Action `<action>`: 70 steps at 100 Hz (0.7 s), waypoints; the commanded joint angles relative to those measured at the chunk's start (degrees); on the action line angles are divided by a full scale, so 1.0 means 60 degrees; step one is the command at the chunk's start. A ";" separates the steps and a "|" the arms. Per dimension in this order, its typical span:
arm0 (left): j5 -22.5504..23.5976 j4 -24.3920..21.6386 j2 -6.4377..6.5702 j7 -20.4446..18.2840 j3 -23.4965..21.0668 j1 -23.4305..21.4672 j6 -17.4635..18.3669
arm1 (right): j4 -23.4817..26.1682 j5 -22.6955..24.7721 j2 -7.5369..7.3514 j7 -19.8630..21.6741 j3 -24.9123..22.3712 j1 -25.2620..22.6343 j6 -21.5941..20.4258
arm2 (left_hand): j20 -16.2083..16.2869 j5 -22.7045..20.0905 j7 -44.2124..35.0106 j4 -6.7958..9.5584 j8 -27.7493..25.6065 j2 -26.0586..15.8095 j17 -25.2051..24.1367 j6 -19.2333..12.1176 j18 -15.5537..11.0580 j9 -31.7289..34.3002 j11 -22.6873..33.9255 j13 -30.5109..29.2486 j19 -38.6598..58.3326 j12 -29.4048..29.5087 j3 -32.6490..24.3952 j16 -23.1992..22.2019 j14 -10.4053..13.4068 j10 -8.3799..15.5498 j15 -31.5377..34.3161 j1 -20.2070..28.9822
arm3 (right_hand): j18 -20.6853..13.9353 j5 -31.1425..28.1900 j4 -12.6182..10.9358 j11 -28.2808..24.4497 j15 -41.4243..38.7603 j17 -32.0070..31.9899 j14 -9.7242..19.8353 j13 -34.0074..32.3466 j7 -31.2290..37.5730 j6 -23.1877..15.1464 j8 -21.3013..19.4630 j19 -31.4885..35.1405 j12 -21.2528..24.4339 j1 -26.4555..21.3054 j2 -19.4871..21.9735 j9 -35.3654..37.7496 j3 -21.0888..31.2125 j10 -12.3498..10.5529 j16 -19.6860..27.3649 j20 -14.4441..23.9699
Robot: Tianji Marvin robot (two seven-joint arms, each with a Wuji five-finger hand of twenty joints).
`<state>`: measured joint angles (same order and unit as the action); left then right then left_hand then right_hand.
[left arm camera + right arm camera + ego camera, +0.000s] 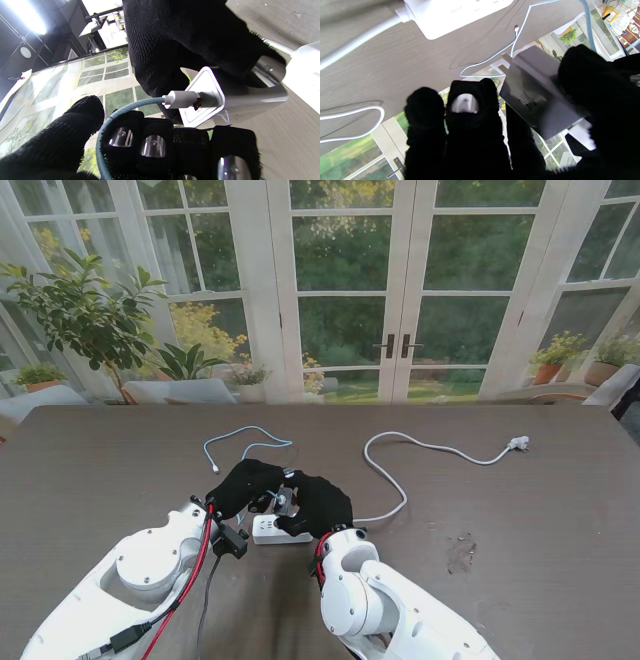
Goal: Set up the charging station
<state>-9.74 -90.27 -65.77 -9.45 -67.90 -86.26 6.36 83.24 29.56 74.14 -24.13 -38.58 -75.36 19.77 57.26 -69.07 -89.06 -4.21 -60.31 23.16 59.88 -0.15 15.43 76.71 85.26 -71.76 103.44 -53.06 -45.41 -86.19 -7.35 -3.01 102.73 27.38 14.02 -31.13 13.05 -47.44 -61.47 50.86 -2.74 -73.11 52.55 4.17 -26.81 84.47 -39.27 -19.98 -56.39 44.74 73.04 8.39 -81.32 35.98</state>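
A grey-and-white charger adapter [283,500] hangs just above the white power strip [262,530], between my two black-gloved hands. My right hand [320,502] is shut on the adapter [532,100], which sits between thumb and fingers, with its prongs [506,58] facing the table near the strip [460,7]. A light blue charging cable [120,112] is plugged into the adapter [240,100] by its white connector [178,99]. My left hand [243,483] is beside the adapter. Its fingers [152,145] are curled, and the cable runs between them and the thumb.
The blue cable [245,438] loops over the table beyond my hands, its free end [516,27] lying loose. The strip's white cord [400,480] curves away to the right and ends in a plug [518,444]. Glass doors and potted plants stand past the table's far edge.
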 commanded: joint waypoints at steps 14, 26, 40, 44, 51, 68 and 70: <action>-0.0071 -0.0096 -0.0014 -0.0250 0.0025 -0.0031 -0.0079 | -0.0140 0.0008 0.0191 -0.0226 0.0019 -0.0034 0.0066 | -0.0063 -0.0903 -0.1068 0.0124 -0.0021 -0.0042 0.0579 0.1343 -0.0684 0.0121 0.0567 0.0260 0.2757 0.0090 0.0276 -0.0628 0.6694 -0.0393 0.1911 0.0070 | 0.0068 -0.0932 -0.0307 -0.0159 -0.0463 0.0399 0.0020 -0.0370 -0.0183 -0.0800 -0.0378 0.0578 0.0147 -0.0125 0.0544 0.0749 0.0392 -0.0150 0.6947 0.0012; -0.0088 -0.0104 -0.0002 -0.0304 0.0027 -0.0041 -0.0085 | -0.0218 -0.0064 0.0239 -0.0356 0.0013 -0.0043 -0.0031 | -0.0070 -0.0904 -0.1054 0.0117 -0.0009 -0.0043 0.0580 0.1338 -0.0689 0.0121 0.0567 0.0260 0.2757 0.0090 0.0294 -0.0628 0.6694 -0.0393 0.1911 0.0068 | 0.0079 -0.1461 0.0618 -0.0057 -0.0848 0.0622 -0.0034 -0.0364 0.0436 -0.1218 0.0750 0.0614 0.0151 -0.0425 0.1682 0.1483 0.0377 -0.0388 0.6855 -0.0098; -0.0084 -0.0137 0.0014 -0.0354 0.0003 -0.0075 -0.0119 | -0.0284 -0.0164 0.0236 -0.0344 -0.0004 -0.0050 -0.0204 | -0.0088 -0.0901 -0.1019 0.0103 0.0014 -0.0078 0.0579 0.1307 -0.0697 0.0121 0.0556 0.0260 0.2757 0.0093 0.0332 -0.0628 0.6694 -0.0390 0.1911 0.0042 | 0.0043 -0.1722 0.0995 0.0011 -0.1010 0.0759 -0.0024 -0.0363 0.1379 -0.1376 0.1651 0.0575 0.0109 -0.0631 0.2406 0.2148 0.0446 -0.0621 0.6779 -0.0116; -0.0089 -0.0152 0.0022 -0.0386 -0.0007 -0.0088 -0.0134 | -0.0301 -0.0221 0.0237 -0.0322 -0.0013 -0.0050 -0.0261 | -0.0102 -0.0899 -0.1008 0.0099 0.0021 -0.0084 0.0578 0.1300 -0.0696 0.0120 0.0547 0.0260 0.2757 0.0096 0.0350 -0.0628 0.6694 -0.0388 0.1911 0.0040 | 0.0016 -0.1868 0.1088 0.0086 -0.1043 0.0815 -0.0057 -0.0363 0.1591 -0.1383 0.1792 0.0555 0.0059 -0.0751 0.2532 0.2362 0.0409 -0.0699 0.6757 -0.0123; -0.0084 -0.0175 0.0038 -0.0441 -0.0025 -0.0106 -0.0153 | -0.0347 -0.0315 0.0255 -0.0347 -0.0031 -0.0055 -0.0368 | -0.0143 -0.0897 -0.0978 0.0086 0.0039 -0.0134 0.0578 0.1286 -0.0701 0.0117 0.0511 0.0260 0.2757 0.0108 0.0388 -0.0628 0.6694 -0.0384 0.1911 0.0013 | -0.0002 -0.2217 0.1158 0.0162 -0.1143 0.0894 -0.0093 -0.0356 0.1858 -0.1465 0.1930 0.0528 -0.0010 -0.0977 0.2831 0.2723 0.0359 -0.0807 0.6697 -0.0132; 0.0128 -0.0250 0.0096 -0.0546 -0.0108 -0.0155 -0.0245 | -0.0426 -0.0378 0.0223 -0.0323 -0.0049 -0.0037 -0.0722 | -0.0760 -0.0888 -0.0677 0.0018 0.0250 -0.0354 0.0554 0.1095 -0.0703 0.0142 0.0159 0.0260 0.2757 0.0197 0.0639 -0.0628 0.6694 -0.0347 0.1911 -0.0064 | -0.0281 -0.2945 0.1199 0.0215 -0.1351 0.1047 -0.0026 -0.0361 0.2391 -0.1626 0.1707 0.0474 -0.0206 -0.1560 0.3238 0.3462 0.0286 -0.1061 0.6575 -0.0152; 0.0160 -0.0264 0.0111 -0.0592 -0.0126 -0.0163 -0.0267 | -0.0437 -0.0379 0.0214 -0.0310 -0.0052 -0.0033 -0.0779 | -0.0952 -0.0884 -0.0561 -0.0002 0.0331 -0.0406 0.0539 0.1082 -0.0660 0.0140 0.0022 0.0260 0.2757 0.0239 0.0701 -0.0628 0.6694 -0.0390 0.1911 -0.0078 | -0.0339 -0.2985 0.1202 0.0198 -0.1353 0.1071 0.0009 -0.0362 0.2436 -0.1638 0.1660 0.0466 -0.0244 -0.1584 0.3209 0.3518 0.0316 -0.1076 0.6572 -0.0157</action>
<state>-9.34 -90.98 -65.27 -10.95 -68.54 -86.75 5.33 80.64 27.22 75.35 -27.05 -38.77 -75.52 15.78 53.82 -69.00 -89.06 -4.21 -59.20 23.12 59.88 -0.14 15.43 76.63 85.17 -71.70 103.46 -52.52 -43.32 -86.18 -7.35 -3.01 102.73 27.38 14.03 -37.13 21.87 -46.08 -67.63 55.89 -3.39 -73.21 51.30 3.50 -12.14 84.50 -39.80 -21.86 -49.61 63.50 69.43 3.74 -81.32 35.34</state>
